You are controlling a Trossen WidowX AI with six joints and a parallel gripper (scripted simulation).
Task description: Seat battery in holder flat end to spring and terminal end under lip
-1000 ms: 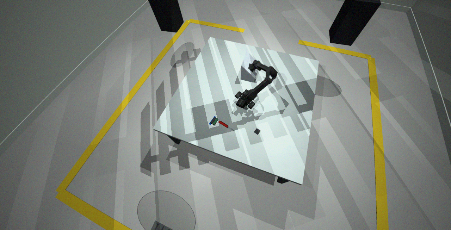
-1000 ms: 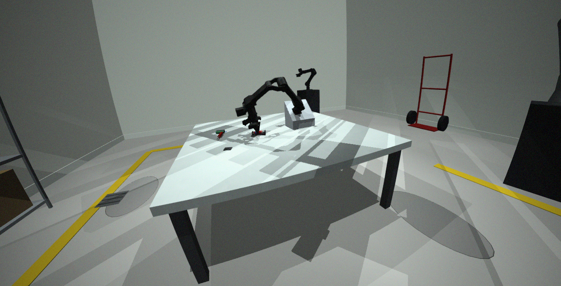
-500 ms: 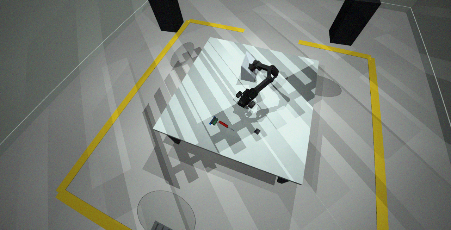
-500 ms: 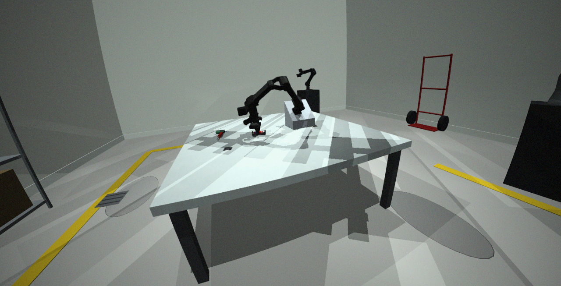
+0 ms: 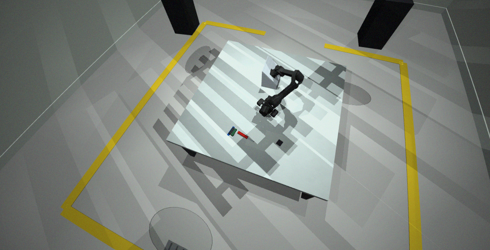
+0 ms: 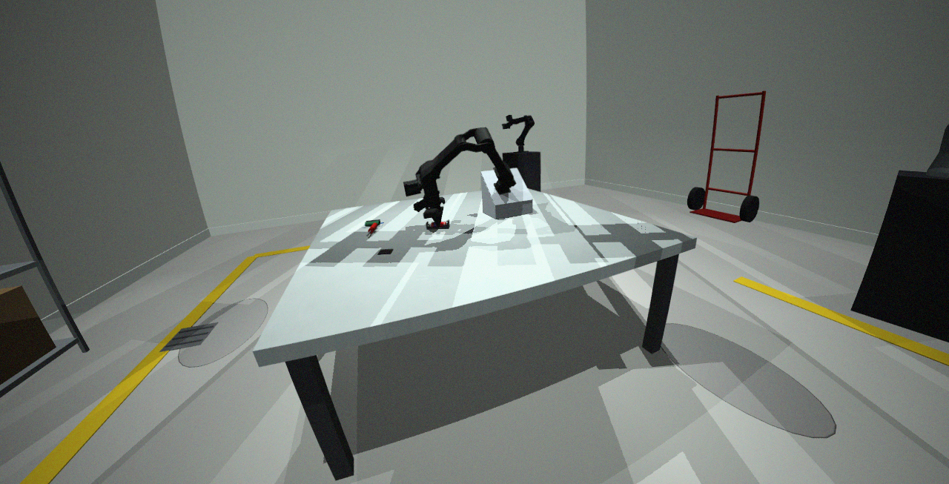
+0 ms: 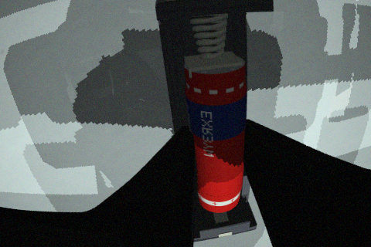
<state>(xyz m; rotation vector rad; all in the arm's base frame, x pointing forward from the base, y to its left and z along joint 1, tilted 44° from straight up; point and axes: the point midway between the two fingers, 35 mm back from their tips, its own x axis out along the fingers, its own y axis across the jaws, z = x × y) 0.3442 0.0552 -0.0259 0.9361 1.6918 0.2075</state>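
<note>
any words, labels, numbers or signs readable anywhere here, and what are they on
"EX..." on the blue band of the red battery, white letters running along its length in the wrist view; only the first two read with any confidence, the rest are too blurred.
The small tools on the table: too small in the top and exterior views to show any text.
The red hand truck: no readable sign or label.
Nothing else carries text.

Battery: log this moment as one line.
gripper: shut on battery | battery: over holder, flat end at spring | seated: not yet | release: pending
</note>
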